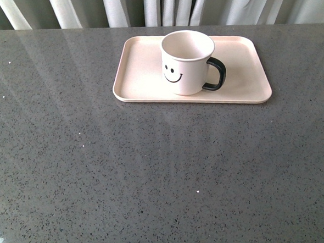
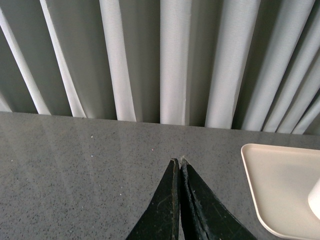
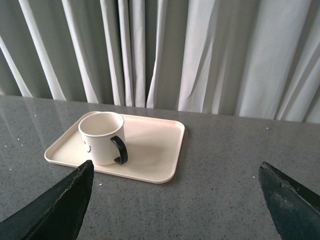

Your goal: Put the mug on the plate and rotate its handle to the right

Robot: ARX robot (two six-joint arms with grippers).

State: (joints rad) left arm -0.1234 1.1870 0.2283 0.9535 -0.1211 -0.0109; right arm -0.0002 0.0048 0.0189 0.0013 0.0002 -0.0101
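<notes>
The cream mug point(image 1: 186, 61) stands upright on the pale pink plate point(image 1: 142, 73), near the plate's middle, smiley face toward the camera. Its black handle point(image 1: 217, 74) points to the right. In the right wrist view the mug point(image 3: 101, 138) and plate point(image 3: 155, 145) lie ahead of my right gripper point(image 3: 176, 172), which is open and empty, well back from the plate. My left gripper point(image 2: 179, 161) is shut on nothing, over bare table with the plate's corner point(image 2: 280, 190) off to one side. Neither arm shows in the front view.
The grey speckled tabletop point(image 1: 154, 177) stretches wide in front of the plate. White curtains point(image 1: 160, 6) hang just behind the table's far edge.
</notes>
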